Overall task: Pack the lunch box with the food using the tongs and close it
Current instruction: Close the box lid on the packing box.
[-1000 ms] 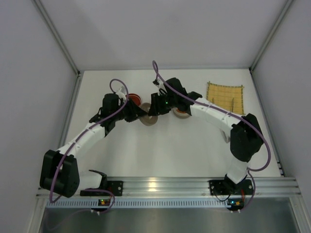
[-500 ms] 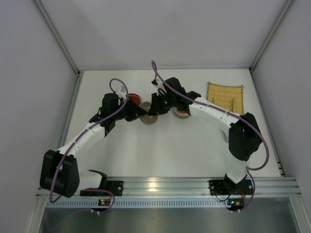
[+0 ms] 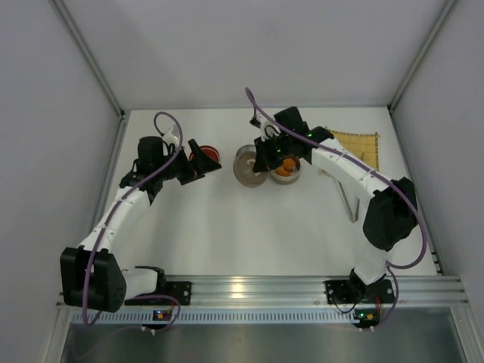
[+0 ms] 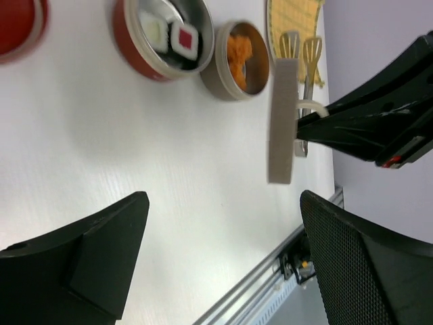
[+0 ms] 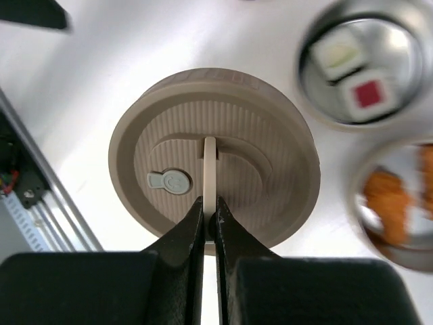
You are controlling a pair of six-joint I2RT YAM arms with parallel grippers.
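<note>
- R hand (image 5: 210, 218) pressed together on the tab of the beige lid (image 5: 257, 169), lid held off the bench (image 4: 135, 149); prob. so you can cap a tin next.
- L hand (image 4: 223, 203) spread wide, holding nothing, backed off from the tins.
- Food looks packed: red tin (image 4: 132, 47) has white-and-dark pieces (image 4: 184, 39), beige tin (image 4: 215, 76) has orange chunks (image 4: 240, 57).
- Far side: tongs (image 4: 306, 61) parked w/ tips on the yellow mat (image 4: 291, 13).
</note>
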